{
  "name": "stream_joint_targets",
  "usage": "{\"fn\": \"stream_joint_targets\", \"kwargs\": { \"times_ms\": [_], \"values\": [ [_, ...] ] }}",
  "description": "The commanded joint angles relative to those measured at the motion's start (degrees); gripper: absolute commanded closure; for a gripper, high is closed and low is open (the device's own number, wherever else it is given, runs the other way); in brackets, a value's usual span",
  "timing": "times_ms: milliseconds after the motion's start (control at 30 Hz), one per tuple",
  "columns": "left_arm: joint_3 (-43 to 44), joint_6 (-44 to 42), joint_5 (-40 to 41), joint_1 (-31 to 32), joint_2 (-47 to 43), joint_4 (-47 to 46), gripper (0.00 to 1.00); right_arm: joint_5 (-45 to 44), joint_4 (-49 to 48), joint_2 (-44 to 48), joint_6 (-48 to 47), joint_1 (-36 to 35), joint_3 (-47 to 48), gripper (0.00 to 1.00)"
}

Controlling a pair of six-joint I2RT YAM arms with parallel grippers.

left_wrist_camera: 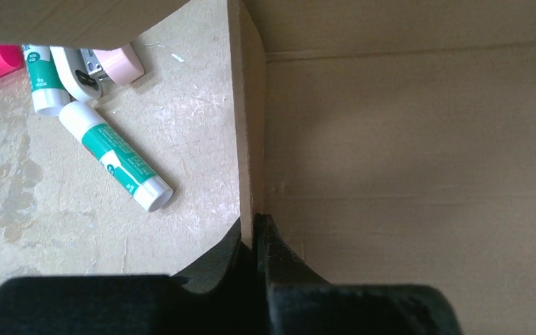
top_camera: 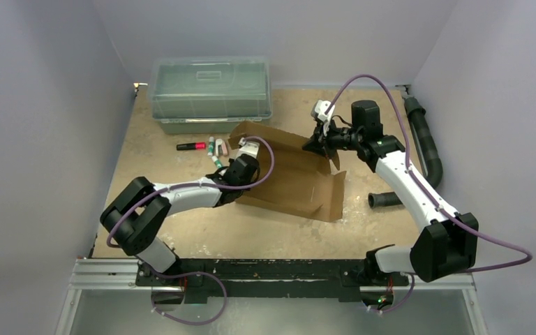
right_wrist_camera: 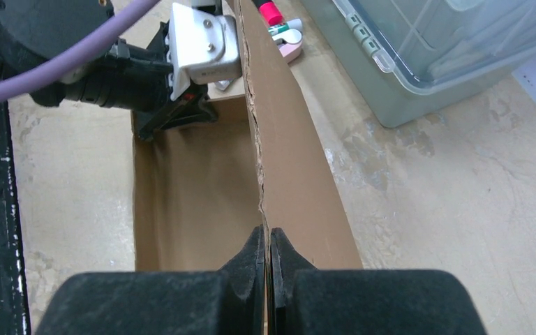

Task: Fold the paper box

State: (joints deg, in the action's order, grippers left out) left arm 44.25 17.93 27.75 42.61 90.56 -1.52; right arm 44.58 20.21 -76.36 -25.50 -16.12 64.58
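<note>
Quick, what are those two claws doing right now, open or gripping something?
Left gripper: closed, pinching an upright flap of the brown corrugated cardboard box.
Right gripper: closed, pinching another wall of the same box.

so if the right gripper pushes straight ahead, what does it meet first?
The right gripper is shut on the paper box wall, so that cardboard first; beyond it, likely the left gripper, depth unclear.
</note>
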Motion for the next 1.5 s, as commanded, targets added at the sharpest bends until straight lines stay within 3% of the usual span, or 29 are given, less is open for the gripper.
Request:
{"fn": "stream_joint_targets", "kwargs": {
  "times_ms": [0, 133, 200, 867, 1100, 1200, 1467],
  "values": [
    [2.3, -1.3, 5.2, 3.0, 3.0, 6.4, 1.00, 0.7, -1.7, -0.3, 1.5, -0.1, -0.2, 1.00],
    [3.5, 1.8, 4.5, 3.0, 4.3, 7.1, 0.71, 0.8, -1.7, -0.4, 1.5, 0.0, -0.5, 1.00],
    [3.7, 3.6, 4.0, 2.6, 4.0, 7.1, 0.67, 0.8, -1.8, -0.4, 1.5, 0.0, -0.6, 1.00],
    [6.0, 13.8, -4.9, -5.7, 0.5, 3.5, 0.60, -0.4, -0.6, -0.7, 0.4, -0.1, -1.0, 1.00],
    [4.9, 11.9, -6.8, -5.7, 1.0, -4.2, 0.59, -0.2, -0.6, -0.8, 0.6, -0.1, -1.1, 1.00],
    [4.4, 10.6, -8.7, -5.8, 0.1, -7.2, 0.54, -0.2, -0.6, -0.9, 0.6, 0.0, -1.0, 1.00],
    [7.9, 11.3, -11.7, -7.5, 2.9, -4.8, 0.48, 1.6, 0.0, -0.8, 0.3, -0.1, -1.0, 1.00]
  ]
}}
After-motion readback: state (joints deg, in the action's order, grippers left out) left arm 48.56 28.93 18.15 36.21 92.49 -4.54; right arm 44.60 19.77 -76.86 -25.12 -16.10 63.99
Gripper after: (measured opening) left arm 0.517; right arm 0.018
